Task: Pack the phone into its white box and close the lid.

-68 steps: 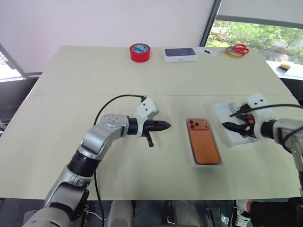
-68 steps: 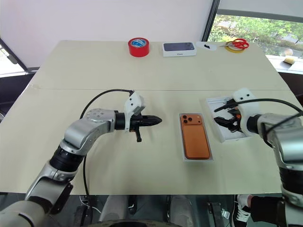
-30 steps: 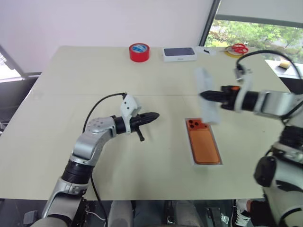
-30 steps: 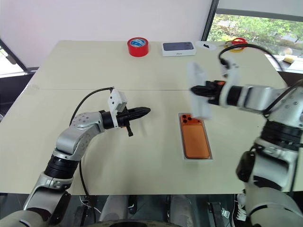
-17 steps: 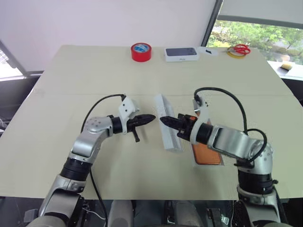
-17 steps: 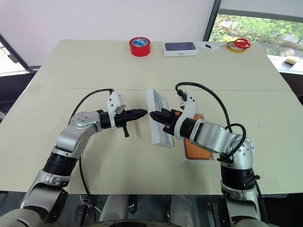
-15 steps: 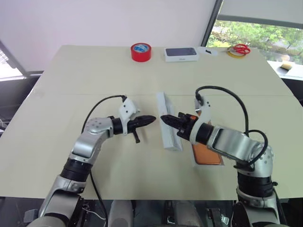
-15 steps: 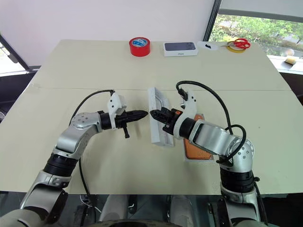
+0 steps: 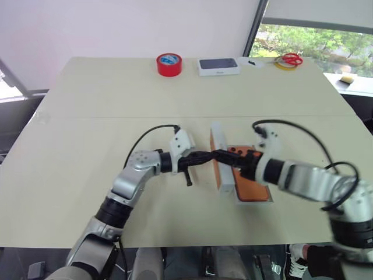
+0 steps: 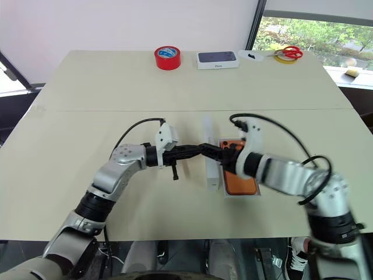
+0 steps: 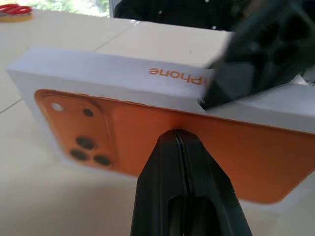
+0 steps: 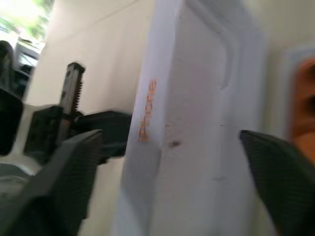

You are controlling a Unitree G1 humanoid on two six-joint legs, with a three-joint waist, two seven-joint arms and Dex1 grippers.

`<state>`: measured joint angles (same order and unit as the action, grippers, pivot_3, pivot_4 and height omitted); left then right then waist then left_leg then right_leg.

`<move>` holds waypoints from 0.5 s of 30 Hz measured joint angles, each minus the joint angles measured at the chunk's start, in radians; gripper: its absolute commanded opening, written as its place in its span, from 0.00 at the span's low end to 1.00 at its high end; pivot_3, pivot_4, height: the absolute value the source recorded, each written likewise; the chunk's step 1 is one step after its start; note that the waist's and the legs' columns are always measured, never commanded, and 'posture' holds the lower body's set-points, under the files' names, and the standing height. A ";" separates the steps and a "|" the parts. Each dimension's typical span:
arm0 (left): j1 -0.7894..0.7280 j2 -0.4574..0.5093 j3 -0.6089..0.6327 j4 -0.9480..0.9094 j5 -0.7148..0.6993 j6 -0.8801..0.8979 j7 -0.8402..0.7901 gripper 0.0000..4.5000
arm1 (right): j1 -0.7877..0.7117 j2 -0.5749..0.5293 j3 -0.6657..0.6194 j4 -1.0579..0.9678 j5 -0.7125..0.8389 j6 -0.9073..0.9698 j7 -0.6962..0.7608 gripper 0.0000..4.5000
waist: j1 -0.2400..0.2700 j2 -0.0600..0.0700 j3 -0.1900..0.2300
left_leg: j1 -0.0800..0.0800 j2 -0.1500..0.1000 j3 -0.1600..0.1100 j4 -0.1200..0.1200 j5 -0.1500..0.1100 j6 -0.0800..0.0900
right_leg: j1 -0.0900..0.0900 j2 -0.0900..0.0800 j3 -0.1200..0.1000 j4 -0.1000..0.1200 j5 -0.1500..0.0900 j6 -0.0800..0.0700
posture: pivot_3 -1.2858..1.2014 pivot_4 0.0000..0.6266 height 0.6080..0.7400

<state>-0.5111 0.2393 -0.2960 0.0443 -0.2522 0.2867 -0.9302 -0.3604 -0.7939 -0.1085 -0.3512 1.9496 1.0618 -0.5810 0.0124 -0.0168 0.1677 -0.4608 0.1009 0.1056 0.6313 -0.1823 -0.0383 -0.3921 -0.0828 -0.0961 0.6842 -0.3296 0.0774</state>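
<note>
Phone: lies back up in the white box toward the table's near edge, awaits only the lid, stood on its long edge just beside the box, seemingly touched by the pressed-together left gripper, straddled by the spread right gripper.

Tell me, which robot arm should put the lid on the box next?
Probably the right. Its open end effector straddles the lid, which stands on edge beside the box holding the phone. The left end effector is shut and only pokes the lid's printed face, so it can steady it.
</note>
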 measured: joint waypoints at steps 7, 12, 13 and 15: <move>-0.043 -0.088 -0.060 0.071 0.027 -0.014 -0.002 0.00 | -0.008 -0.381 -0.092 0.111 -0.141 0.094 0.197 0.99 | 0.003 -0.001 0.000 | 0.000 0.000 0.000 0.000 0.000 0.000 | 0.001 0.000 0.000 -0.002 0.000 0.000 | 0.52 0.24 0.93; -0.053 -0.123 -0.084 0.081 0.034 -0.019 -0.013 0.00 | 0.077 -0.395 -0.103 0.102 -0.390 0.093 0.362 0.88 | -0.001 0.000 0.000 | 0.000 0.000 0.000 0.000 0.000 0.000 | 0.000 0.000 0.000 -0.001 0.000 0.000 | 0.52 0.24 0.93; -0.053 -0.123 -0.082 0.081 0.033 -0.017 -0.014 0.00 | 0.087 -0.398 -0.096 0.082 -0.453 0.086 0.398 0.81 | -0.001 0.000 0.000 | 0.001 0.000 0.000 0.000 0.000 0.000 | 0.000 0.000 0.000 -0.001 0.000 0.000 | 0.52 0.24 0.93; -0.053 -0.126 -0.077 0.081 0.023 -0.005 -0.013 0.00 | 0.096 -0.407 -0.070 0.038 -0.568 0.076 0.452 0.59 | 0.000 0.000 -0.001 | 0.000 0.000 0.000 0.000 0.000 0.000 | 0.000 0.000 0.000 -0.001 0.000 0.000 | 0.52 0.24 0.93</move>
<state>-0.5638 0.1128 -0.3727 0.1257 -0.2291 0.2813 -0.9432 -0.2646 -1.2005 -0.1788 -0.3136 1.3811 1.1374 -0.1289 0.0123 -0.0163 0.1672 -0.4604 0.1009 0.1056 0.6316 -0.1825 -0.0380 -0.3918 -0.0825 -0.0961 0.6830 -0.3297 0.0777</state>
